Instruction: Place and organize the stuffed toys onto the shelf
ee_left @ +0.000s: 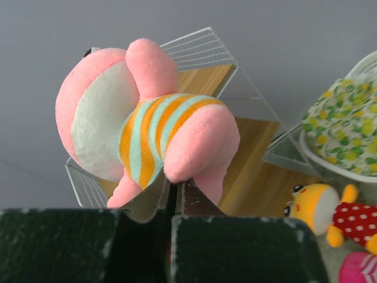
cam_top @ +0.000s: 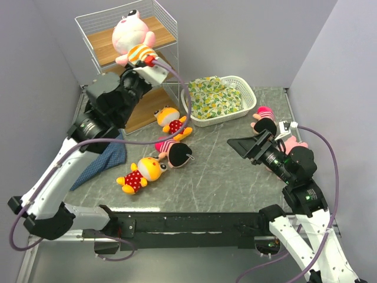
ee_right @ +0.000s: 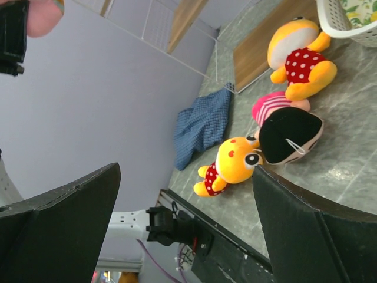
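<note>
Aloft, pink pig in the left hand, at the shelf top.

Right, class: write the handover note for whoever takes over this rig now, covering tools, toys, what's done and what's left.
Left tool: shut on a pig, held at the top tier of the shelf, not released.
Right tool: open and empty.
On the table: two orange animals with a doll between them. A second doll and what looks like the second pig are at the right edge.
Done: no toy seen shelved.
Left: release this pig, then shelve and sort the other five.
</note>
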Controlling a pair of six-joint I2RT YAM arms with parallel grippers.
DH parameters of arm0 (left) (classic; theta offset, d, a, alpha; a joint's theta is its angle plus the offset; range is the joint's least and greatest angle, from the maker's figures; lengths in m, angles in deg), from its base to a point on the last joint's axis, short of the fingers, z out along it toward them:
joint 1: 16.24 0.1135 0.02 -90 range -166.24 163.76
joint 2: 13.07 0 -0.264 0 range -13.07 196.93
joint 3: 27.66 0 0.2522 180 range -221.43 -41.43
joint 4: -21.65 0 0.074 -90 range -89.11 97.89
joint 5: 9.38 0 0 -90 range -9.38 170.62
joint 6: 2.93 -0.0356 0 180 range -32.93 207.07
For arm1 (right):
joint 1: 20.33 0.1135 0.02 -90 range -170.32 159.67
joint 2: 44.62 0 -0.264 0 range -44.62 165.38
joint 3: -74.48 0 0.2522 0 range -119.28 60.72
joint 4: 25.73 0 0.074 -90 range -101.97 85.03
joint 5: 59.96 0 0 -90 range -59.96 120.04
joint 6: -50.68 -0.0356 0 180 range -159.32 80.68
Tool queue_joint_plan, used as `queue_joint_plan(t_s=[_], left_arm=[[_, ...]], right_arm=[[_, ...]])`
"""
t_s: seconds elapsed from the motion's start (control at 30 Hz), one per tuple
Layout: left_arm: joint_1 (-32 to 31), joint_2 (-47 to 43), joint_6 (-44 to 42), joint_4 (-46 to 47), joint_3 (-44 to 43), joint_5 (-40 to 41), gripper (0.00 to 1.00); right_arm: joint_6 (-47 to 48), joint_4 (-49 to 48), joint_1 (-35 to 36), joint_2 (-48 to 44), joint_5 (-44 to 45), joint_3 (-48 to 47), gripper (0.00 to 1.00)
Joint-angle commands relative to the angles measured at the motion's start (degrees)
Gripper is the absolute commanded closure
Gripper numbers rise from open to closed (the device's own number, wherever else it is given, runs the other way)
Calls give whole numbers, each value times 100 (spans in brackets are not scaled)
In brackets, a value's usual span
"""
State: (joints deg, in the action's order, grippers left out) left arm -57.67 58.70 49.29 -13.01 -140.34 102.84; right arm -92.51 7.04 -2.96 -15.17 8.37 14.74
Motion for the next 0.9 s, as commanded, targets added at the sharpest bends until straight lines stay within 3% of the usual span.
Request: queue_joint_plan(t_s=[0.0, 0.2, 0.63, 0.87], left_arm=[[170, 311, -783, 474, -241, 415, 99], [785, 944, -924, 543, -716, 397, 99], [1647, 1428, -1100, 1088, -664, 275, 95], [1866, 1507, -977, 1150, -664, 178, 73]], right_arm=[[195, 42, -23, -71, 154, -272, 0], [309, 199, -23, -62, 189, -350, 0], [371, 253, -31, -106, 313, -500, 0], [441, 279, -31, -10, 330, -606, 0]])
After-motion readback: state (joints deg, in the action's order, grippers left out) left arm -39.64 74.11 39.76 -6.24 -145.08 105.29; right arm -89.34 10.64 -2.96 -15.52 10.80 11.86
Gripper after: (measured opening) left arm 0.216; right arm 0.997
